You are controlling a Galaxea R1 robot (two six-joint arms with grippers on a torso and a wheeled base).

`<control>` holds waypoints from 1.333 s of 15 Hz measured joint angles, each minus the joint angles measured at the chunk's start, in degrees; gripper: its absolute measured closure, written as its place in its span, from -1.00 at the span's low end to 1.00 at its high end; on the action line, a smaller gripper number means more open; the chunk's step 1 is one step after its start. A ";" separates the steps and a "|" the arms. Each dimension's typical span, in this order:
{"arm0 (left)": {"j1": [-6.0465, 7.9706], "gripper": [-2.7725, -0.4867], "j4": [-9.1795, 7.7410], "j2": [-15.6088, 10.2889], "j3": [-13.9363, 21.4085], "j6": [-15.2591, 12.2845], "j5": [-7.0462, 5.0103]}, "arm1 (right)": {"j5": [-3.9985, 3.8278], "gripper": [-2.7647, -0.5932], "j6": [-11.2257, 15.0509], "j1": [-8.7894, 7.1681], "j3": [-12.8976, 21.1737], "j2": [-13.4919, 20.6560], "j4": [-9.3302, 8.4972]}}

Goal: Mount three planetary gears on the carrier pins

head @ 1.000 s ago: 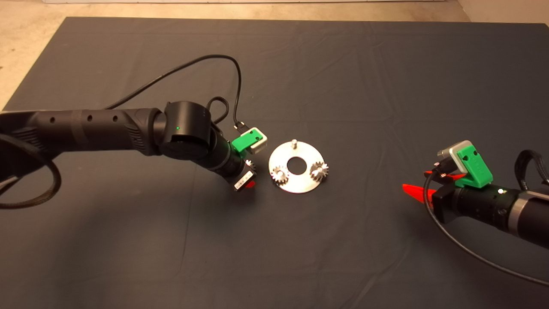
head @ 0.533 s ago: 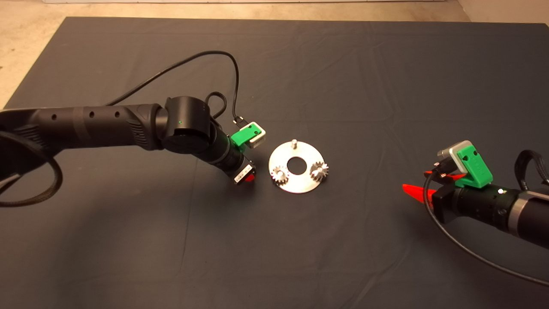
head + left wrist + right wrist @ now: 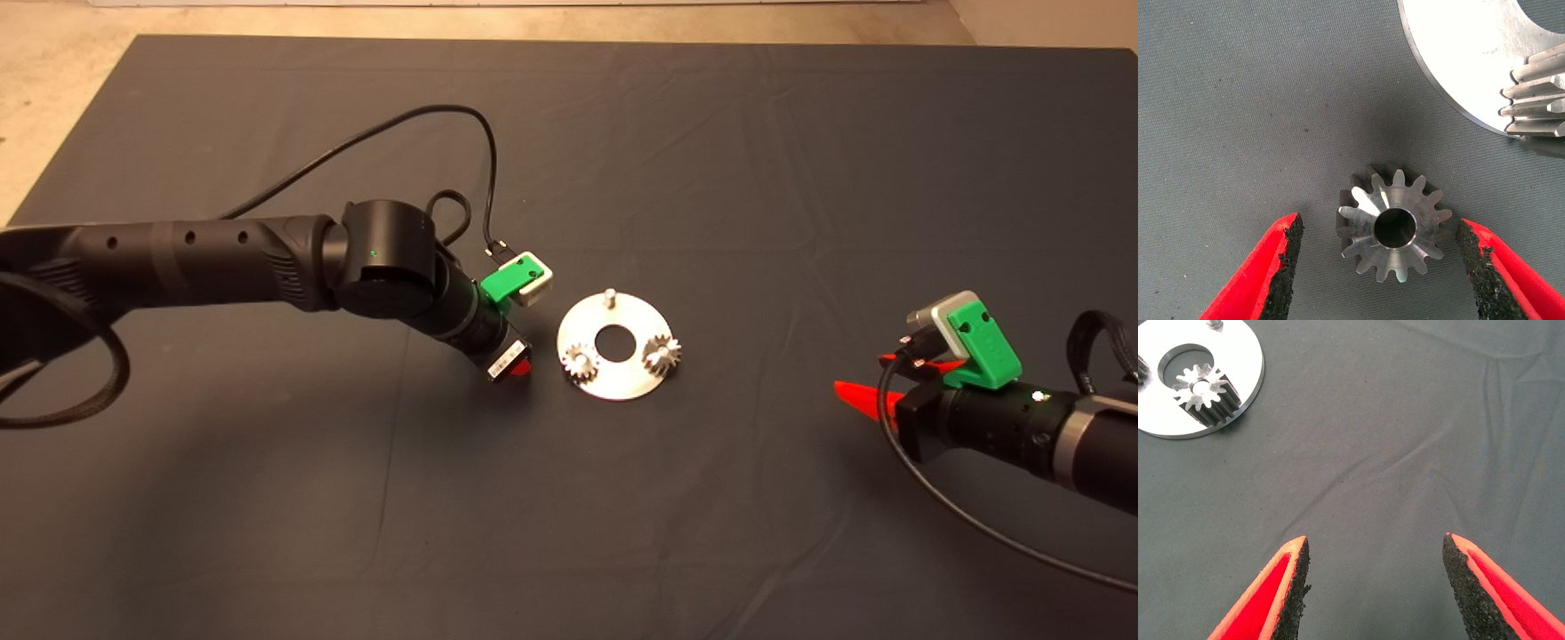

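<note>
A: What is lying on the mat (image 3: 267, 498)?

B: The disc (image 3: 613, 378) is carrying two gears; one pin (image 3: 609, 294) is standing bare. The left gripper (image 3: 1381, 267) is hanging open around the third gear (image 3: 1395, 225), which lies flat beside the disc. The right gripper (image 3: 1375, 577) is idling open, well apart.

A: Advice?

B: Centre the pads on the teeth, then squeeze evenly.

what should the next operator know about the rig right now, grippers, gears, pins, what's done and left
Left gripper: open, down at the mat just left of the disc, fingers straddling the loose third gear without touching it.
Right gripper: open, empty, parked at the right over bare mat.
Done: two gears seated on pins, left gear and right gear.
Left: far pin is bare; grasp the loose gear and seat it there.
</note>
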State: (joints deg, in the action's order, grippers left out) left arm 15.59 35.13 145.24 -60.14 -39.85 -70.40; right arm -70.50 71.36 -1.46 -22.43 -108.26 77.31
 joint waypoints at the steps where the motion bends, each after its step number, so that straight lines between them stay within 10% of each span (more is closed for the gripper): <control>1: 0.00 0.03 0.00 0.00 0.00 0.00 0.04 | -0.01 0.19 0.00 -0.02 0.00 -0.01 0.00; 20: -0.96 0.10 0.74 -0.31 0.00 -0.02 1.66 | 0.00 0.19 0.00 -0.02 0.00 0.85 0.00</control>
State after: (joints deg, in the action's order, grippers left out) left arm 14.63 35.88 144.93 -60.14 -39.88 -68.74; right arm -70.50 71.36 -1.48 -22.43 -107.41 77.31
